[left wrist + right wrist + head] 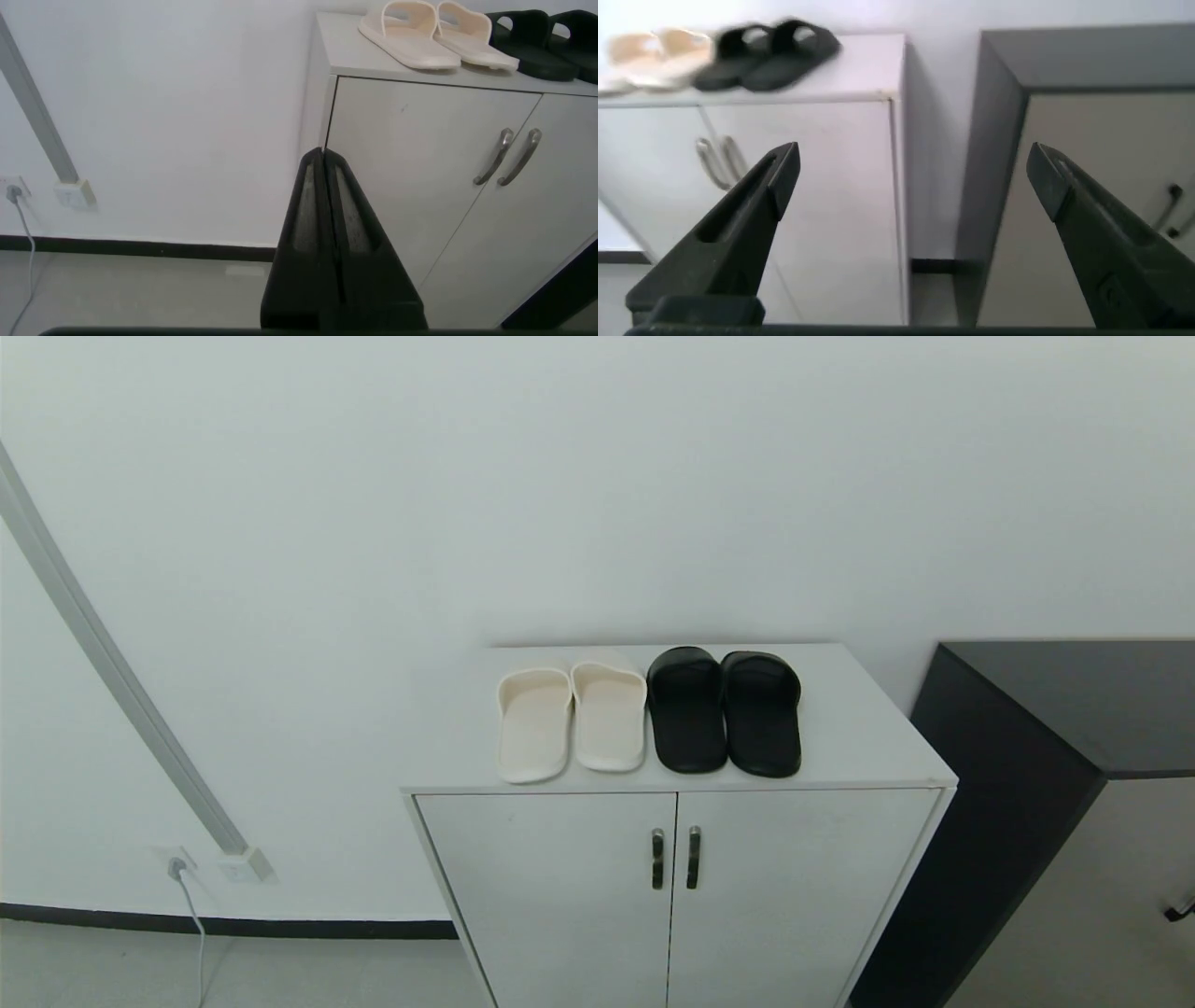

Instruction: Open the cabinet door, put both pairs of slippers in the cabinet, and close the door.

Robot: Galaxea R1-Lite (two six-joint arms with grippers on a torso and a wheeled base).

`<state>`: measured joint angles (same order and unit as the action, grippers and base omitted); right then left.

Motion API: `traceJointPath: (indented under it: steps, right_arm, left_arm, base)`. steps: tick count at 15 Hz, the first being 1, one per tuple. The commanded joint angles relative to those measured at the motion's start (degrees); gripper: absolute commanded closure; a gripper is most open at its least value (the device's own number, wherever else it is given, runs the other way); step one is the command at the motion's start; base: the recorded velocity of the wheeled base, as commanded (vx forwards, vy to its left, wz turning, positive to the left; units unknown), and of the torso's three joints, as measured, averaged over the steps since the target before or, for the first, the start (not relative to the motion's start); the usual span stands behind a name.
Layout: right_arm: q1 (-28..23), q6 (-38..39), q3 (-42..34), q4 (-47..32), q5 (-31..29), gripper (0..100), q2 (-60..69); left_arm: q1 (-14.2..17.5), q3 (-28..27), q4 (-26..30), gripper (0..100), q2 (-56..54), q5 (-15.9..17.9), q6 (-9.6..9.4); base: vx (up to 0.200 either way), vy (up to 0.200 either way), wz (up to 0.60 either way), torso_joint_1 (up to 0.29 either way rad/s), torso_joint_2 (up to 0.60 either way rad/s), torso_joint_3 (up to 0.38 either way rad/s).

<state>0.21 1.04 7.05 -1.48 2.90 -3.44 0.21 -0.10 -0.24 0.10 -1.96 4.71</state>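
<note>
Two slipper pairs (609, 719) sat atop the closed cabinet (560, 896), far from the left gripper (324, 163) (jaws pressed together) and right gripper (913, 154) (jaws spread).

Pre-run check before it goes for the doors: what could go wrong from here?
1. Door handles sit side by side; the wide-open right gripper could hook both.
2. Cream slippers lie near the cabinet top's front edge; a jolt may drop them.
3. Dark cabinet close beside may crowd the right door's swing.
</note>
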Motion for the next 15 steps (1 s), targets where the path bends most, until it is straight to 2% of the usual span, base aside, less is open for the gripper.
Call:
traceJointPath:
  steps: [1,4,7,9,13,15]
  right_arm:
    - [0.94,2.83,11.41,-3.71,2.11,0,-14.23]
    - [2.34,2.83,6.58,9.30,7.65,0,-31.45]
    - [8.93,5.20,7.10,20.64,7.12,0,-44.73]
    - [13.06,5.38,10.27,25.12,3.95,0,-51.41]
    - [30.12,9.60,20.02,26.08,-8.09,0,-61.43]
    - [34.25,10.83,23.72,26.26,-11.34,0,-67.05]
  left_arm:
    - [-0.03,0.01,-0.02,100,0.08,-0.06,0.04]
    - [-0.03,0.01,-0.02,100,0.08,-0.06,0.04]
    - [-0.03,0.01,-0.02,100,0.08,-0.06,0.04]
    - [-0.03,0.01,-0.02,100,0.08,0.03,0.04]
    - [-0.03,0.01,-0.02,100,0.08,0.03,0.04]
    - [-0.03,0.01,-0.02,100,0.08,0.03,0.04]
  base:
    - [0.000,0.000,0.00,0.000,0.00,0.000]
    - [0.000,0.000,0.00,0.000,0.00,0.000]
    - [0.000,0.000,0.00,0.000,0.00,0.000]
    - [0.000,0.000,0.00,0.000,0.00,0.000]
    - [0.000,0.000,0.00,0.000,0.00,0.000]
    - [0.000,0.000,0.00,0.000,0.00,0.000]
